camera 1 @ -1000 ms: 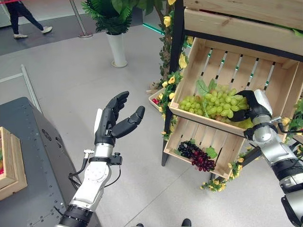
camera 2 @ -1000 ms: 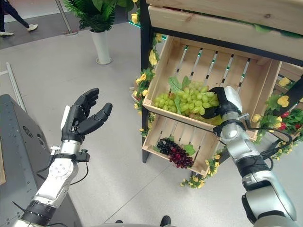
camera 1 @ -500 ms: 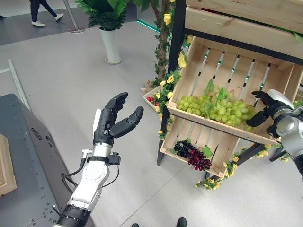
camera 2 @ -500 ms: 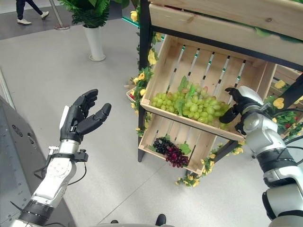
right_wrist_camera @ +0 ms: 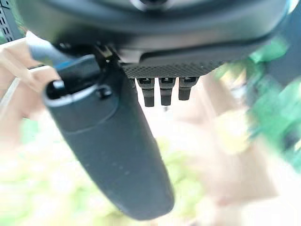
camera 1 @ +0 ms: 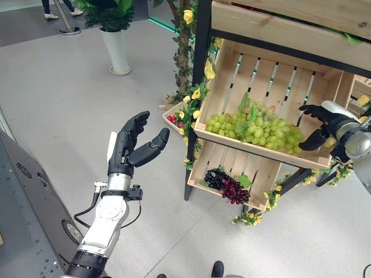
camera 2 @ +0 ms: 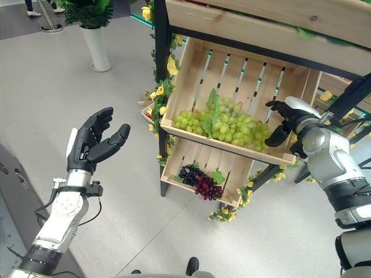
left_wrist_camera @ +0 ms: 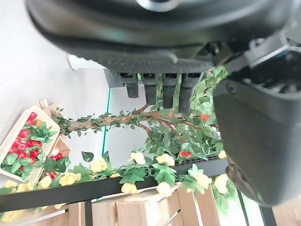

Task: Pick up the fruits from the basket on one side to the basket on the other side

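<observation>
A bunch of green grapes (camera 1: 255, 128) lies in the upper wooden crate (camera 1: 278, 81) of the shelf. A bunch of dark purple grapes (camera 1: 227, 186) lies in the lower crate (camera 1: 264, 176). My right hand (camera 1: 317, 121) hovers just to the right of the green grapes, open, fingers spread, apart from the bunch and holding nothing. In the right wrist view its thumb (right_wrist_camera: 117, 155) and fingers stand straight over blurred green. My left hand (camera 1: 130, 147) is raised in the air left of the shelf, open and empty.
The shelf's black post (camera 1: 197, 87) is wound with yellow flowers. A small tray of red fruit (camera 1: 174, 119) sits on the floor by its foot. A potted plant in a white vase (camera 1: 116, 49) stands farther back. A grey platform (camera 1: 23, 220) is at lower left.
My right hand, which was in the green grapes, has pulled back to the right; the bunch stays in the crate. The camera has shifted. The left hand holds its pose.
</observation>
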Available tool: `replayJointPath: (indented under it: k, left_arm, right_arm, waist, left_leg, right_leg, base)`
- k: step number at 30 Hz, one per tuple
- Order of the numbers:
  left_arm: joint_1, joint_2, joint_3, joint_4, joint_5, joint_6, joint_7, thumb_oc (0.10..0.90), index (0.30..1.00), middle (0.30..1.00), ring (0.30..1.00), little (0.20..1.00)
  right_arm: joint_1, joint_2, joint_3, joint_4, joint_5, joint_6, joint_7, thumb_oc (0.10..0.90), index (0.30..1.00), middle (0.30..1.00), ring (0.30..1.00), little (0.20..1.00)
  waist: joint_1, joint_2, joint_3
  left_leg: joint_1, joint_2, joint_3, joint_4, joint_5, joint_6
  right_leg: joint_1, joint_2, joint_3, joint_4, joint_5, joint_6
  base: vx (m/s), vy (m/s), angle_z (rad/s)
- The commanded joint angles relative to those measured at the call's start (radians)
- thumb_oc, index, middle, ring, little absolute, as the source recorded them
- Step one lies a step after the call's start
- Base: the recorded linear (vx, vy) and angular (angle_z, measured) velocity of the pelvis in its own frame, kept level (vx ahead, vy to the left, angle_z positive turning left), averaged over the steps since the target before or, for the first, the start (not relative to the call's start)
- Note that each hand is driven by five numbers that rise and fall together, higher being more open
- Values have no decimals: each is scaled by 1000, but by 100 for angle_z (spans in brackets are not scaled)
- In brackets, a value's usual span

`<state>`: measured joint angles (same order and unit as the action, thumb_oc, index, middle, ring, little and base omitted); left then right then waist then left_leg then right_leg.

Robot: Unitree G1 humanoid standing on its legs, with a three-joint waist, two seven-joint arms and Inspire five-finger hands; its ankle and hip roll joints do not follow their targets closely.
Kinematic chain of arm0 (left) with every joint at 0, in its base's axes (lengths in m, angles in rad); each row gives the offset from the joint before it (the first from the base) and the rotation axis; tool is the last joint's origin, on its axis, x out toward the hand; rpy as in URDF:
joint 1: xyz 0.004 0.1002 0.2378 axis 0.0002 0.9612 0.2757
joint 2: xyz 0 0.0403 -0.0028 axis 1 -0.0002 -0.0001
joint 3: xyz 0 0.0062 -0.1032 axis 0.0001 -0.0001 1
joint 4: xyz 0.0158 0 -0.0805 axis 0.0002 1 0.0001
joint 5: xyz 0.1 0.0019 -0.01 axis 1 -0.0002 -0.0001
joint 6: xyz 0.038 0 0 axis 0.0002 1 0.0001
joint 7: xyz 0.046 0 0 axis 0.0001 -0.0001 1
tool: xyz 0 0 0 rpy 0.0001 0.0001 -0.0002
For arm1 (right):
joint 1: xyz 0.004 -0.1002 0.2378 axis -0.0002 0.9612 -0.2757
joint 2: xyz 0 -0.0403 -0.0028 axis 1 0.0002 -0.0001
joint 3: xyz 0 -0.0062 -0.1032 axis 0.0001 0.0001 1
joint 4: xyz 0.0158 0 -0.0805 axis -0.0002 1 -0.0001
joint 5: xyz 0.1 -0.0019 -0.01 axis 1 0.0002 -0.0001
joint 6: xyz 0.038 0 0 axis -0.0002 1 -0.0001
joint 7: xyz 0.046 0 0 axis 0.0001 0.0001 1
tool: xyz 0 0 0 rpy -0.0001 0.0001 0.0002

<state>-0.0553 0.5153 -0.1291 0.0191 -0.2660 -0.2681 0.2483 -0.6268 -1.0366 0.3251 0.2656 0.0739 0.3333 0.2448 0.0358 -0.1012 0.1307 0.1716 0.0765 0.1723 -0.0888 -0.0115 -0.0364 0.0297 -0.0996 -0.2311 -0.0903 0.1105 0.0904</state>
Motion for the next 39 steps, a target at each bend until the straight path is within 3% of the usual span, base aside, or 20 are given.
replayJointPath:
  k: [1,3,5,8,14,20,26,29,31,34,35,38,39]
  left_arm:
    - [-91,48,5,-87,38,-101,1,800,900,900,900,900]
    - [-90,40,7,-68,38,-116,-6,800,900,900,900,900]
    - [-89,29,11,-56,38,-127,-13,800,900,900,900,900]
    - [-84,7,10,-48,50,-134,-1,800,900,900,900,900]
    - [-67,-21,17,-26,63,-153,10,800,900,900,900,900]
    - [-50,-36,18,-36,71,-147,33,800,900,900,900,900]
    - [-37,-40,11,-64,81,-136,58,800,900,900,900,900]
    - [-36,-41,10,-72,84,-134,70,800,900,900,900,900]
    - [-37,-43,8,-71,86,-135,74,800,900,900,900,900]
    - [-42,-48,3,-74,84,-129,87,800,900,900,900,900]
    - [-44,-54,1,-74,82,-130,88,800,900,900,900,900]
    - [-41,-57,-2,-86,84,-119,94,800,900,900,900,900]
    - [-39,-58,-2,-90,79,-113,93,800,900,900,900,900]
  right_arm:
    - [-117,-10,-79,-68,235,-129,-125,800,900,900,900,900]
    - [-66,50,-142,-121,362,-184,-159,800,900,900,900,900]
    - [0,131,-204,-195,405,-214,-192,800,900,900,900,900]
    - [74,238,-265,-312,471,-311,-214,800,900,900,900,900]
    - [191,394,-346,-429,639,-396,-176,800,900,900,900,900]
    - [277,472,-361,-506,634,-561,-76,800,900,900,900,900]
    - [344,503,-341,-530,628,-624,4,800,900,900,900,900]
    - [363,526,-324,-545,701,-653,69,800,900,900,900,900]
    - [370,537,-316,-552,729,-656,98,800,900,900,900,900]
    - [384,584,-274,-564,833,-605,191,800,900,900,900,900]
    - [404,606,-238,-562,855,-543,264,800,900,900,900,900]
    - [423,614,-181,-552,862,-465,343,800,900,900,900,900]
    - [437,613,-147,-537,873,-399,390,800,900,900,900,900]
  waist:
    - [19,-18,-72]
    - [17,-12,-74]
    - [13,-3,-75]
    - [6,11,-78]
    - [-4,30,-85]
    - [-6,40,-92]
    - [-3,43,-90]
    - [1,44,-86]
    - [2,44,-86]
    - [8,46,-86]
    - [14,47,-86]
    - [22,47,-86]
    - [27,46,-86]
  left_leg:
    - [-27,-8,-24,2,-24,-24]
    - [-26,-9,-25,2,-27,-24]
    - [-26,-9,-24,2,-33,-26]
    - [-23,-10,-22,2,-40,-25]
    - [-12,-10,-11,2,-51,-26]
    - [-11,-13,-8,2,-55,-24]
    - [-17,-17,-9,3,-54,-19]
    - [-24,-22,-12,7,-53,-16]
    - [-26,-25,-15,8,-53,-14]
    - [-30,-29,-19,8,-52,-12]
    - [-33,-31,-22,8,-50,-10]
    - [-38,-36,-28,8,-47,-6]
    - [-41,-40,-33,6,-45,-4]
  right_leg:
    - [92,-82,3,31,-68,98]
    - [92,-84,4,32,-72,97]
    - [92,-85,5,31,-75,97]
    - [93,-86,9,29,-80,97]
    - [97,-87,15,32,-91,97]
    - [97,-91,11,35,-97,98]
    - [92,-97,3,40,-98,100]
    - [89,-102,-3,45,-99,100]
    - [88,-104,-4,46,-100,101]
    - [87,-109,-11,51,-101,102]
    - [86,-114,-19,55,-102,103]
    - [83,-120,-28,63,-104,103]
    - [82,-123,-34,67,-105,104]
  base:
    - [0,0,0]
    - [0,0,0]
    - [0,0,0]
    - [3,10,0]
    - [9,17,0]
    - [16,26,0]
    - [0,33,0]
    - [-9,39,0]
    - [-3,39,0]
    - [-8,57,1]
    - [-6,51,2]
    - [-11,72,3]
    - [-12,109,3]
